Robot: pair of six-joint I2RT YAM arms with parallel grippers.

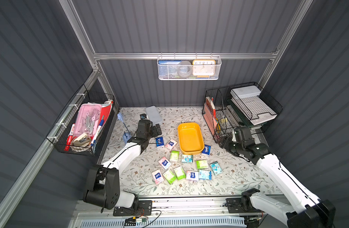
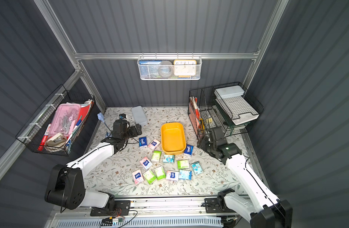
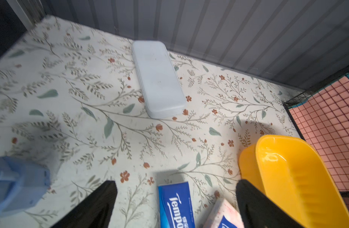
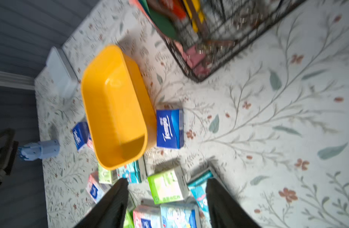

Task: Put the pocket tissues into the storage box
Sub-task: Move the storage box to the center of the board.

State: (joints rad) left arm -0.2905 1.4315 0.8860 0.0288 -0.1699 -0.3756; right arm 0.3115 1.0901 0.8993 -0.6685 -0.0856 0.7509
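Yellow box (image 1: 190, 138) empty | all tissues (image 1: 202, 164) on worktop (image 1: 238, 177) beside box | left jaws wide, right jaws apart, both empty

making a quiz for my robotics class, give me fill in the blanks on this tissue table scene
1. The inside of the storage box is ___.
2. The clock sits in the ___ wire basket hung on the wall.
3. The left gripper is ___ and holds nothing.
4. The grey case lies near the ___ wall.

Missing words: empty, white, open, back
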